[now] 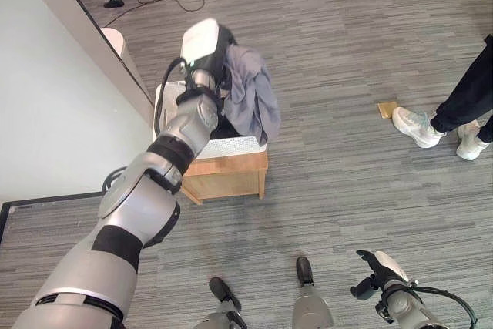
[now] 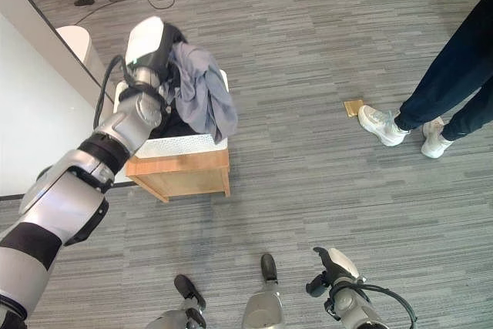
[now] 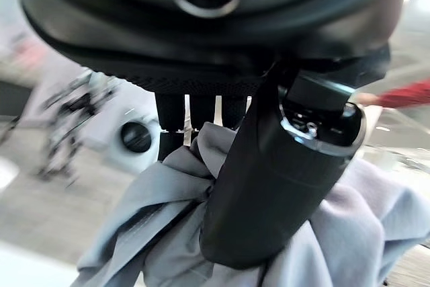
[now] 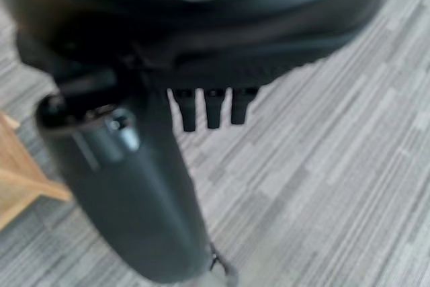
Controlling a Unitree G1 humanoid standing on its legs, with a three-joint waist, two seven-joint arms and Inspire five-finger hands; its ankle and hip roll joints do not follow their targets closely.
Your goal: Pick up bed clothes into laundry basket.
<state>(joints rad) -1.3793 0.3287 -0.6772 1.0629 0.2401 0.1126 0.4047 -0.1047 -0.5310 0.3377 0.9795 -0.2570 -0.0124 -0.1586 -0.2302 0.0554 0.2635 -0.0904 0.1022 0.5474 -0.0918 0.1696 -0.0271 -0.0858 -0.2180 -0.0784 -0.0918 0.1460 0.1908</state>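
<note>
- The wall (image 1: 46,98) is the broad pale surface along the robot's left side.
- The laundry basket (image 1: 231,146), white with perforated walls, sits on a low wooden stand (image 1: 231,175) just beside the wall. That puts its open top within the left arm's reach, which is probably why it stands there.
- The left hand (image 1: 223,44) is stretched out above the basket with a grey garment (image 1: 250,98). In the left wrist view the fingers (image 3: 185,119) and thumb are curled into bunched folds of the cloth, so the hand is clamped on it.
- The garment hangs down from that grip. Its lower part drapes over the basket's near rim and partly down the outside wall, and something dark lies inside the basket under it.
- In my judgement the cloth is held high so that it can drop inside, but the overhanging part could slide out when released.
- A small tan object (image 1: 387,109) lies on the floor well apart from the basket, near a person's shoes (image 1: 420,127).
- The right hand (image 1: 379,267) hangs low at the robot's right side, over bare floor. Its fingers look relaxed and it holds nothing.
</note>
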